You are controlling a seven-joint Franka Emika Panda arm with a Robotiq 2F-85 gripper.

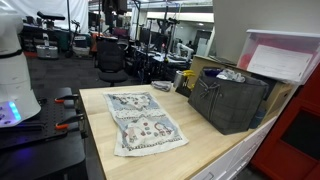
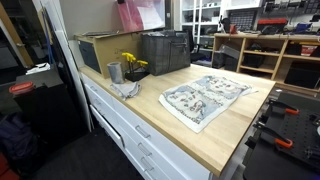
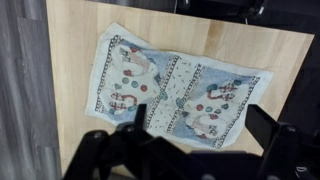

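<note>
A patterned cloth towel (image 3: pixel 170 85) with blue borders and red and blue figures lies flat on the wooden tabletop (image 3: pixel 70 40). It shows in both exterior views (image 1: pixel 142 122) (image 2: pixel 205 98), near the middle of the table. My gripper (image 3: pixel 198 128) hangs high above the towel's near edge, open, with nothing between its dark fingers (image 3: pixel 265 125). It touches nothing. Only one exterior view shows the gripper itself.
A dark grey tote bag (image 1: pixel 230 100) (image 2: pixel 165 52) stands at the table's far end, with a clear plastic bin (image 1: pixel 285 55) behind it. A metal cup (image 2: pixel 114 72), yellow flowers (image 2: pixel 132 63) and a crumpled cloth (image 2: pixel 128 88) sit beside the tote bag. Drawers (image 2: pixel 130 130) run below the tabletop.
</note>
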